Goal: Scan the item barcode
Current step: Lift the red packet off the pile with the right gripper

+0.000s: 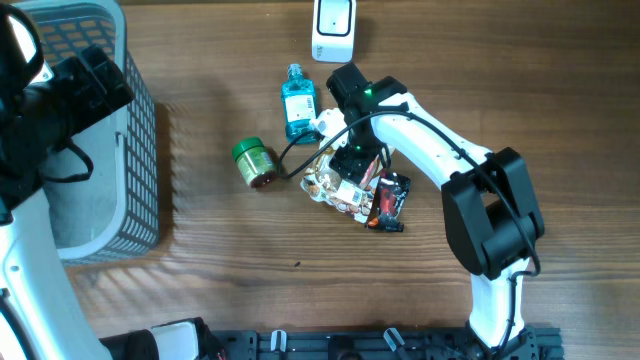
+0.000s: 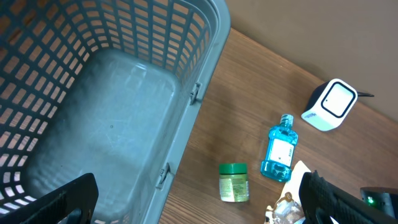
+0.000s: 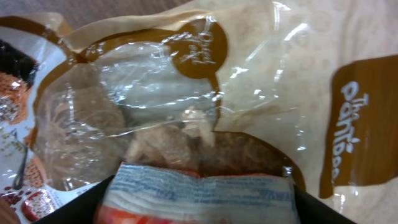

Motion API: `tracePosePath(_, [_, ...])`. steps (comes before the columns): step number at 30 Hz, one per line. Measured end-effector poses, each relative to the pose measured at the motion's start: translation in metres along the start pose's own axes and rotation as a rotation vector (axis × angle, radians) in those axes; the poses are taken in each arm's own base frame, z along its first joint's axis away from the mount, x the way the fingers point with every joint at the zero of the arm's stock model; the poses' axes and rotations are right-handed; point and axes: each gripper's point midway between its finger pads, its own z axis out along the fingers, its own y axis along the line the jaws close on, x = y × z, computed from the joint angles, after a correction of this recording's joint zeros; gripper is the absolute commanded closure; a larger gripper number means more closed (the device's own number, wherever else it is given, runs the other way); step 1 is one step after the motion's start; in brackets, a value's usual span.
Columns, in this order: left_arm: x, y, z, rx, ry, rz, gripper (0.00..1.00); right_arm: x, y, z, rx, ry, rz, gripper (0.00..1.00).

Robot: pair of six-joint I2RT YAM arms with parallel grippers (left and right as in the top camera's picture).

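**Right arm down on the snack pile, left arm waiting over the basket**

From where I stand, the right gripper point(image 1: 356, 172) is down in the middle of the table point(image 1: 250, 270), right on the heap of snacks. A cream and brown snack bag point(image 1: 328, 182) with a clear window lies flat there. A red packet point(image 1: 388, 200) sits against the bag's right end.

In the right wrist view the bag fills nearly everything. A crimped white and blue packet edge point(image 3: 199, 190), red below it, spans the gap between the two dark fingers point(image 3: 68, 208). The jaws stand fairly wide on either side of that edge. I cannot tell whether they have actually got hold of it or only bracket it.

The white scanner point(image 1: 333, 28) stands at the far edge of the table, well apart from the pile, with its window facing up. Between the two lies a blue mouthwash bottle point(image 1: 297, 103), its cap toward the scanner. A green-lidded jar point(image 1: 253, 163) lies on its side just to the left of the bag.

The left gripper point(image 2: 198, 186) hangs over the grey slatted basket point(image 1: 140, 140) at the left of the table. Its jaws are spread wide, with nothing between them.
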Motion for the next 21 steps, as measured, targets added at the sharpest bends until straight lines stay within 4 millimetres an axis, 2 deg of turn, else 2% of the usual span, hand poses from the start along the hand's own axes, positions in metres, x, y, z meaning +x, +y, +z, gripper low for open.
tracePosePath(2, [0.0,0.0,0.0,0.0,0.0,0.0,0.0,0.001,-0.003,0.001,0.013,0.005,0.014,0.33])
tracePosePath(5, [0.0,0.0,0.0,0.0,0.0,0.0,0.0,0.001,-0.004,0.001,0.019,0.003,0.061,0.42])
tracePosePath(9, [0.0,0.0,0.0,0.0,0.0,0.0,0.0,-0.001,-0.005,0.001,0.009,-0.006,0.159,0.41])
tracePosePath(11, [0.0,0.0,0.0,0.0,0.0,0.0,0.0,-0.003,-0.005,0.0,-0.001,-0.012,0.22,0.45])
tracePosePath(12, [0.0,0.0,0.0,0.0,0.0,0.0,0.0,-0.004,-0.005,0.0,-0.004,-0.015,0.246,0.45])
tracePosePath(14, [0.0,0.0,0.0,0.0,0.0,0.0,0.0,-0.007,-0.004,-0.001,-0.017,-0.023,0.325,0.38])
tracePosePath(17, [0.0,0.0,0.0,0.0,0.0,0.0,0.0,-0.012,0.002,-0.001,-0.057,-0.038,0.407,0.38])
tracePosePath(18, [0.0,0.0,0.0,0.0,0.0,0.0,0.0,-0.014,0.006,-0.002,-0.081,-0.044,0.425,0.4])
tracePosePath(19, [0.0,0.0,0.0,0.0,0.0,0.0,0.0,-0.015,0.009,-0.002,-0.104,-0.05,0.432,0.48])
tracePosePath(21, [0.0,0.0,0.0,0.0,0.0,0.0,0.0,-0.019,0.022,0.002,-0.184,-0.05,0.454,0.5])
